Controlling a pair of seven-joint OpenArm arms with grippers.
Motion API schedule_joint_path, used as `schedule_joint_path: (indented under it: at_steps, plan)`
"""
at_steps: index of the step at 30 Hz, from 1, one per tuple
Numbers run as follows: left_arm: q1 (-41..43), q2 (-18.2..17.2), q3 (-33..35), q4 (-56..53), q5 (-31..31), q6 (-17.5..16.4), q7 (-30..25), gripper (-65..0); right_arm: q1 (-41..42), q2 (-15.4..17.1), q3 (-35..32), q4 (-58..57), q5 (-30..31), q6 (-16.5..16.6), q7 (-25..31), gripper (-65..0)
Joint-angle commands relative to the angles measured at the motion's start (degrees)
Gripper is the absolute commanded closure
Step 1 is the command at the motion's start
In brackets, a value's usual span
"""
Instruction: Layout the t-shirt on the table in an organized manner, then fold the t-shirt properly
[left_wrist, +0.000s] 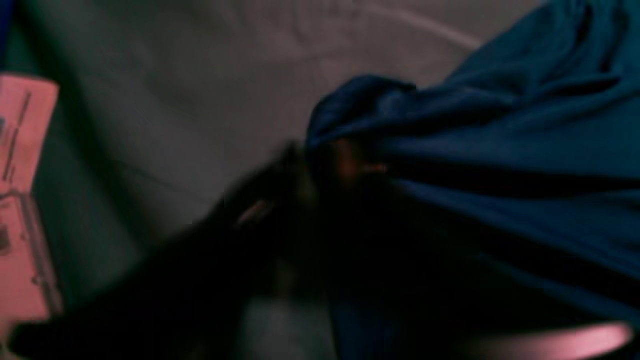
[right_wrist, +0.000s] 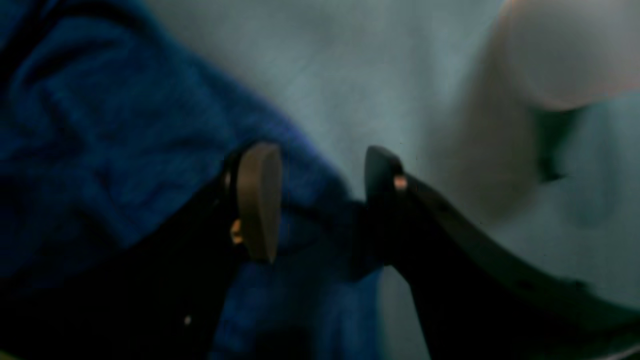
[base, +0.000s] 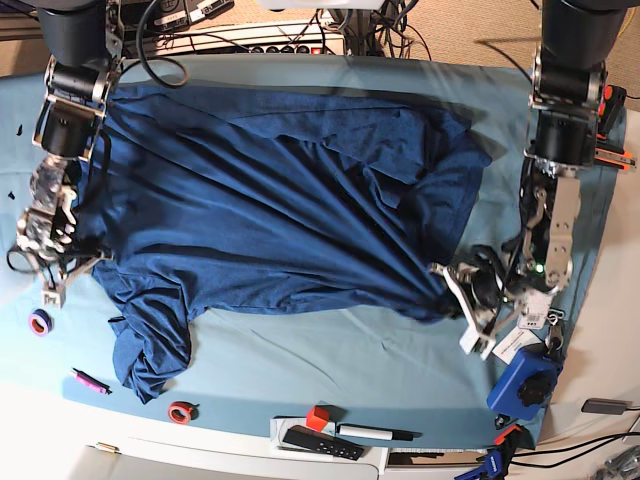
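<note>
Still laying out: left gripper (base: 455, 290) blurred at the t-shirt (base: 280, 200) corner, grip unclear, right gripper (right_wrist: 320, 200) open astride its edge; next pull flat

matt knit t-shirt (base: 270, 200), smooth cloth table (base: 330, 360)

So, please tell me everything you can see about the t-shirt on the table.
The t-shirt is dark blue, soft-looking knit cloth, spread wide but very wrinkled over the light teal table. Long creases run toward its corner near the left gripper, which is at that bunched corner. One sleeve hangs crumpled toward the front edge. The right gripper stands open astride the opposite edge.
</note>
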Motion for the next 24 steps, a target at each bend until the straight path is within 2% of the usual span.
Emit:
schedule_joint_path:
  at_steps: [1,2,6,8,11,14,16,19,24]
  plan:
    - [-2.0,-0.7,-0.5,0.9,-1.9,-1.6,0.2,-29.6,1.3,1.2,1.6,1.3,2.4,1.4,0.6,-26.9]
    - [-2.4,-0.9,-0.5,0.9,-3.3,-2.4,1.5,-33.2,1.3,1.2,2.8,1.3,5.2,3.0,0.0,-26.9]
    - [-2.8,-2.0,-0.5,0.9,-11.2,-6.1,6.7,-33.4,1.0,1.1,8.4,1.3,18.9,11.1,-4.2,-26.9]
    - [-2.8,-2.7,-0.5,0.9,-17.6,-10.3,10.9,-30.8,1.0,1.1,11.3,1.3,26.7,15.9,-8.4,-26.9]
    - [-2.5,-3.9,-0.5,0.9,-32.0,-19.1,19.7,-28.0,0.8,0.9,15.4,1.3,39.3,22.7,-16.8,-26.9]
    - [-2.0,-4.5,-0.5,0.9,-46.8,-19.6,30.1,-28.0,-0.3,0.9,17.7,1.3,50.6,23.3,-23.5,-26.9]
    - [-1.5,-4.3,-0.5,0.9,-52.3,-19.6,35.3,-28.0,-1.9,0.9,18.1,1.3,55.1,23.3,-25.6,-26.9]
    - [0.6,-4.1,-0.5,0.9,-52.6,-19.6,36.6,-28.0,-5.0,0.9,18.1,1.3,57.1,23.3,-26.0,-26.9]
    - [4.7,-4.1,-0.5,0.9,-39.3,-19.6,26.2,-27.9,-10.1,0.9,18.1,1.3,57.2,23.3,-25.9,-26.9]
